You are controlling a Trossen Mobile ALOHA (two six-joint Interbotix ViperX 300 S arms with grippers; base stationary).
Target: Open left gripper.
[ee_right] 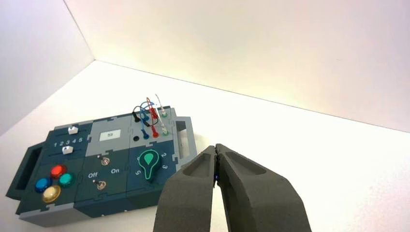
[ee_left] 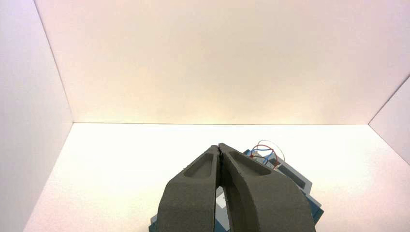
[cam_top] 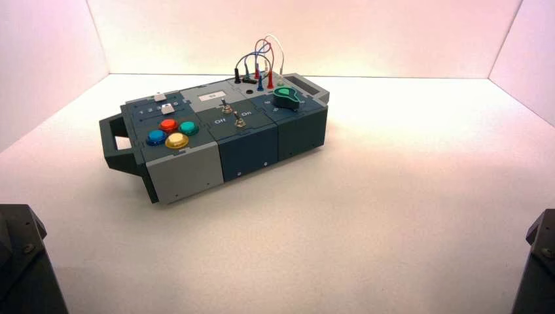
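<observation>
Left wrist view tells the whole story: my left gripper (ee_left: pixel 220 148) has its fingers pressed together tip to tip, nothing between them, hanging in the air above and short of the box (ee_left: pixel 295 176), which peeks out behind the fingers. So the job hasn't happened yet, I reckon; spreading those fingers is all that's left, and since they hold nothing, nothing can drop.

My right gripper (ee_right: pixel 215 149) is the same deal, fingertips touching and empty, parked back on its side well clear of the box.

From the high view both arms only show as dark corners at the bottom edge, so I'm sitting in a rest pose. That leaves the box (cam_top: pixel 216 124) untouched on the white table (cam_top: pixel 406 196), with its green knob (ee_right: pixel 149 162) pointing between 5 and 3.
</observation>
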